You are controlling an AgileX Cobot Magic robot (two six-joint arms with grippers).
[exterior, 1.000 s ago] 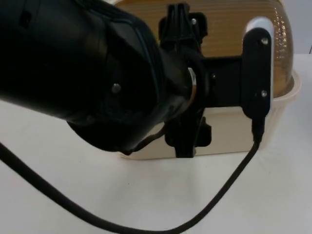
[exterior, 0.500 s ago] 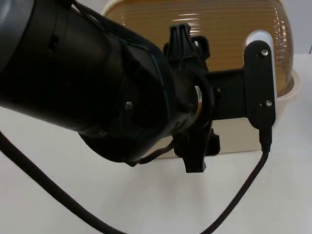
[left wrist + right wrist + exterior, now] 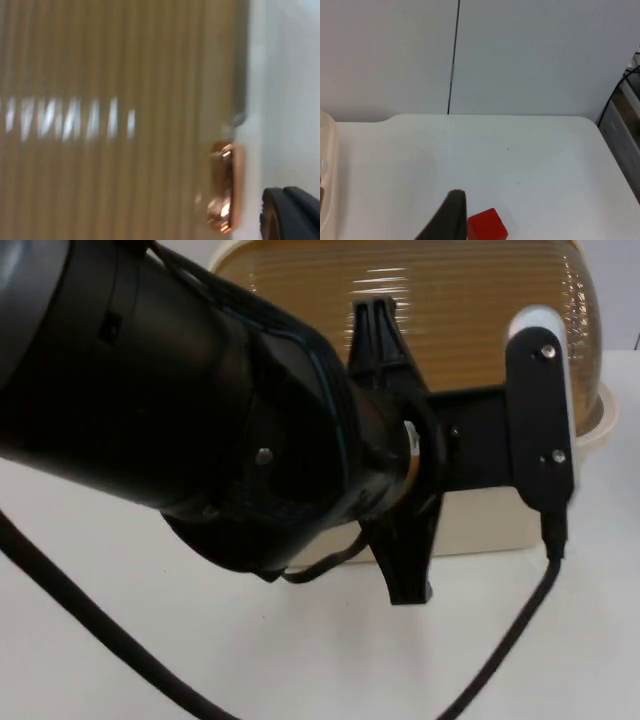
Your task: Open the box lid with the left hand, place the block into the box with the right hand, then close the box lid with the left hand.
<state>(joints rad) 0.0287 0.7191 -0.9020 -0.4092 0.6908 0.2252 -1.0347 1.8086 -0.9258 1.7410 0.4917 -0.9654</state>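
Observation:
The box has a cream base (image 3: 480, 520) and a closed, ribbed amber dome lid (image 3: 470, 310). My left arm reaches over it, hiding most of the box front. The left gripper (image 3: 380, 340) is shut against the lid. In the left wrist view the ribbed lid (image 3: 100, 125) is very close, with a copper-coloured handle (image 3: 222, 190) at its edge beside my black fingertip (image 3: 290, 210). I cannot tell whether anything is pinched. The red block (image 3: 487, 226) lies on the table beside the right gripper's fingertip (image 3: 452, 215). The right gripper waits open and holds nothing.
The box's cream rim (image 3: 326, 175) shows a good way from the block. White table (image 3: 520, 160) runs back to the grey partition wall (image 3: 520, 50). Bare table lies in front of the box (image 3: 300, 660).
The left gripper has gone from wide open to shut at the lid. The left arm has shifted slightly right and toward the front. The lid stays down.

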